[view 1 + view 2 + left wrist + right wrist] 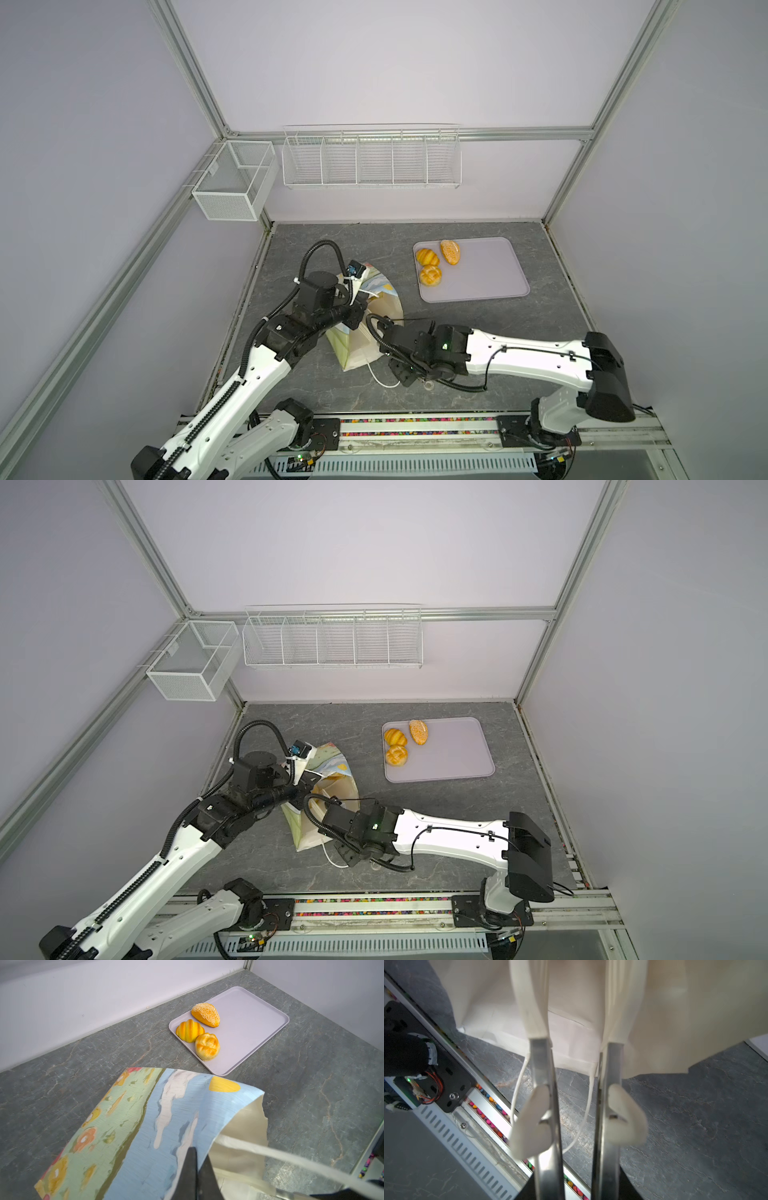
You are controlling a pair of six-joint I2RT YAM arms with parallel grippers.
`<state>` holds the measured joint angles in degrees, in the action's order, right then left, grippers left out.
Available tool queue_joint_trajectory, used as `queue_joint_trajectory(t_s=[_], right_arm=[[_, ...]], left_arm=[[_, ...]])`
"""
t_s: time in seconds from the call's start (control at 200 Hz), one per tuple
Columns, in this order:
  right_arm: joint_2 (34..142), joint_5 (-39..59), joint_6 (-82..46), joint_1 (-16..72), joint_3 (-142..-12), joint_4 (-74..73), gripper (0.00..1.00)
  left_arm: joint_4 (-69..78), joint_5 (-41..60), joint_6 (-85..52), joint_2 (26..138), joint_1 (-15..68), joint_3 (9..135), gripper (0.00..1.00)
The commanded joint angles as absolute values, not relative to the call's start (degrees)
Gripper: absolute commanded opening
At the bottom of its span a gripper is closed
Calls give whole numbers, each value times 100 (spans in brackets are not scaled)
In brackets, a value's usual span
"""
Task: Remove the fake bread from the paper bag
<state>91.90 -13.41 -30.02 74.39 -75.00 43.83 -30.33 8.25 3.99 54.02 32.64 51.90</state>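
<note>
Left pincer [199,1169]: clamped shut on the printed rim of the paper bag [386,305], propping its mouth wide.
Right pincer [575,991]: jaws apart, nothing between them, poised at the bag's white inside.
Done: three pieces of fake bread [432,262] on the tray [490,274], well apart from the bag.
Remaining: probably more inside; contents hidden.

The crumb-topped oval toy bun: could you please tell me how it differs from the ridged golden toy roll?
The crumb-topped oval toy bun is elongated and coated in pale crumbs; the ridged golden toy roll is rounder and smooth-skinned, with raised ribs. Both are golden-orange and lie side by side on the lilac tray.
</note>
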Motion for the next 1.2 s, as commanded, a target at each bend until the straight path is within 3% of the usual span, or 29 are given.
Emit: queue_joint_trajectory(t_s=[0.0, 0.415, 1.194], right_arm=[[9314, -1160, -3210, 7298, -7534, 4080, 39], [9745, -714, -3330, 7094, -7648, 3493, 39], [10393, -852, -3155, 6971, -8270, 3333, 40]], left_arm=[[-2744, 1175, 8, 5479, 3278, 5424, 0], [-2660, 1468, -360, 5776, 3279, 5642, 0], [-2524, 1967, -994, 5894, 3279, 5723, 0]])
